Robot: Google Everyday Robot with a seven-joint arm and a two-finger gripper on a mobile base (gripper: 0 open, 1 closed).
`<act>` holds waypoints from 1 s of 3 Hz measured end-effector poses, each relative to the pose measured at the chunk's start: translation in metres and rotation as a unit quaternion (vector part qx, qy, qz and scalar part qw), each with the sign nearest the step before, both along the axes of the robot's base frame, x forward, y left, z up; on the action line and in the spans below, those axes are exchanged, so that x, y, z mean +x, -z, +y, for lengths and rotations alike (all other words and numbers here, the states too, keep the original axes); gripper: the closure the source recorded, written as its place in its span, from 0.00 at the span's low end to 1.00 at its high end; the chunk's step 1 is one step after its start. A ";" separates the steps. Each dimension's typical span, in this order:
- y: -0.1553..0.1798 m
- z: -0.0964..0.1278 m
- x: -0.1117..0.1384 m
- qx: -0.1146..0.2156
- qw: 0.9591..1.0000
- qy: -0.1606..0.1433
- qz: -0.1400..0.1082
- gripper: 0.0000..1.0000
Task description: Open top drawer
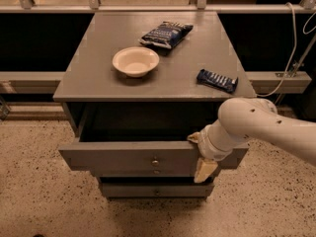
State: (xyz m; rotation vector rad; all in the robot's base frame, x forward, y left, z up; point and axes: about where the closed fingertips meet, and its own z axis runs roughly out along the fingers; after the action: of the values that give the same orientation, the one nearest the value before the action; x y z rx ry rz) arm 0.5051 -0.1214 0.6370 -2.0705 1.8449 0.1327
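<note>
A grey cabinet (98, 85) fills the middle of the frame. On its top are a cream bowl (135, 61) left of centre, a dark chip bag (166, 34) behind it and a blue snack bar (217, 80) further right. Below, the top drawer (123, 157) stands partway out, its round knob (155, 161) untouched. The gripper (199, 153) sits at the drawer front's right end; it is open, not clamped there. The opening pull seems half done. The next move probably calls for a straight draw toward the lower edge of the frame.

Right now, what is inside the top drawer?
Inside the top drawer, only dark space shows, no items. Its front panel hides the near floor; the tool sits at its right front edge.
</note>
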 end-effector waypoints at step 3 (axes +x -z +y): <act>-0.032 -0.015 -0.078 -0.005 0.999 -0.018 0.027 0.18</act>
State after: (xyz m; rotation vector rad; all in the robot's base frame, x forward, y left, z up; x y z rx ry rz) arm 0.4267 -0.1368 0.6686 -2.1287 1.8427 0.1907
